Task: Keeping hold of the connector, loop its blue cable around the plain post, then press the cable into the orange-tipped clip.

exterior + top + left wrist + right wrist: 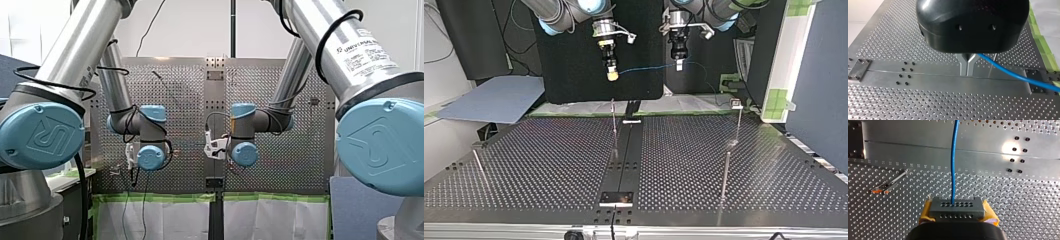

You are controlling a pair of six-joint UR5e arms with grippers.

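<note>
My right gripper is shut on the grey connector, with its yellow pads on either side. The blue cable leaves the connector and runs straight ahead. In the top view the cable spans from my right gripper to my left gripper. Both hang high above the table. My left gripper has its metal fingers shut on the blue cable, which trails off to one side. An orange-tipped clip stands on the plate beside my right gripper.
Several thin metal posts rise from the perforated table: one near the middle, two at the top view's right, one at its left. A dark rail runs down the centre.
</note>
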